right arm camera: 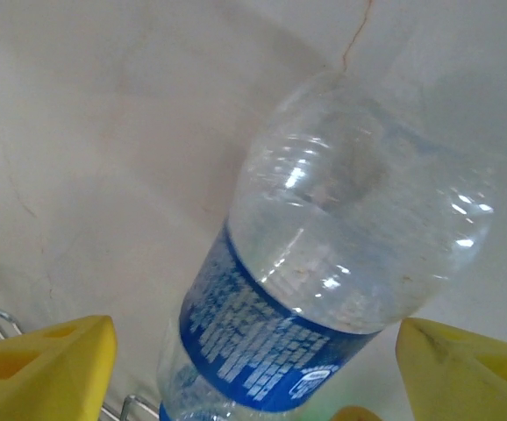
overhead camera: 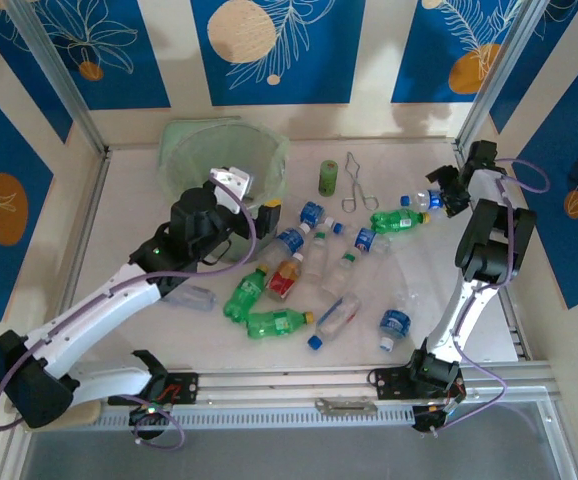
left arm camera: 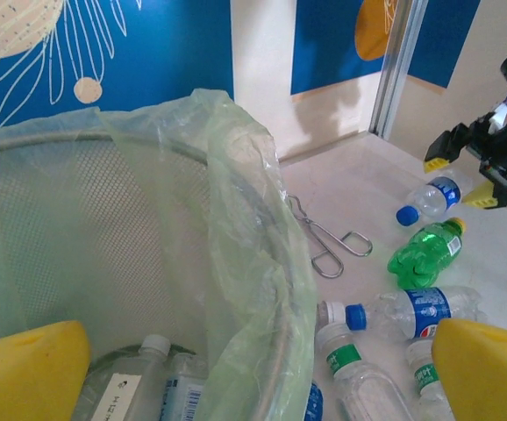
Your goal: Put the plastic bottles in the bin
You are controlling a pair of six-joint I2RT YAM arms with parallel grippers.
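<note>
The bin stands at the back left, pale green with a thin bag liner. My left gripper hangs open over its right rim, nothing between its fingers. Two clear bottles lie inside the bin. Several plastic bottles are scattered mid-table, clear with blue labels, green ones and a red-labelled one. At the back right my right gripper is open, its yellow pads either side of a clear blue-labelled bottle lying on the table, with a gap on the left.
Wire tongs and a short olive cylinder lie behind the bottle pile. A green bottle lies just beside the right gripper. One clear bottle sits under the left arm. Metal posts frame the table's back corners.
</note>
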